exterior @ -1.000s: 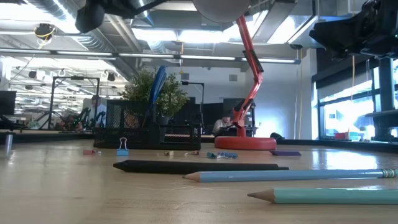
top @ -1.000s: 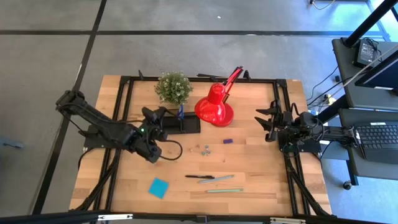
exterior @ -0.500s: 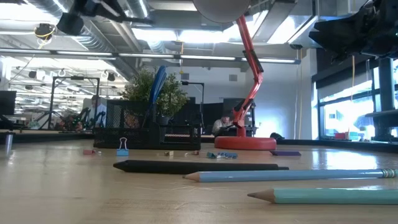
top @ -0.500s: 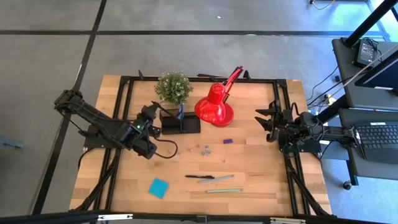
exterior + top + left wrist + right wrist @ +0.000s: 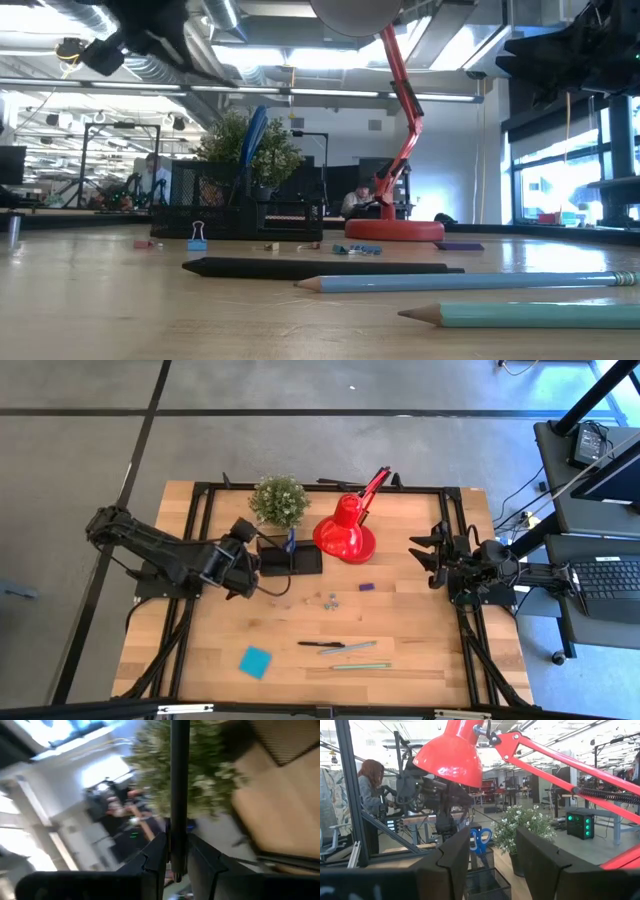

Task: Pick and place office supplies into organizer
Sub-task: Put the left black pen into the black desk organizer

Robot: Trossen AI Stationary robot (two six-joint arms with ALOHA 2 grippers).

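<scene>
I'm clamping a thin black pen (image 5: 179, 795) in my left gripper (image 5: 243, 541) beside the organizer (image 5: 290, 558); scissors (image 5: 291, 541) are already sitting inside; pencils (image 5: 350, 648), sticky-note pad (image 5: 255, 661), clips (image 5: 329, 599) are still waiting; right gripper (image 5: 425, 555) is idling open.

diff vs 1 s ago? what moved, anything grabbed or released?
The left hand, shut on a thin black pen, has swung from the open table toward the organizer and the potted plant; no new grab or release. The right hand stays parked at the table's right edge. Scissors, lamp, sticky-note pad and pencils are unmoved.
</scene>
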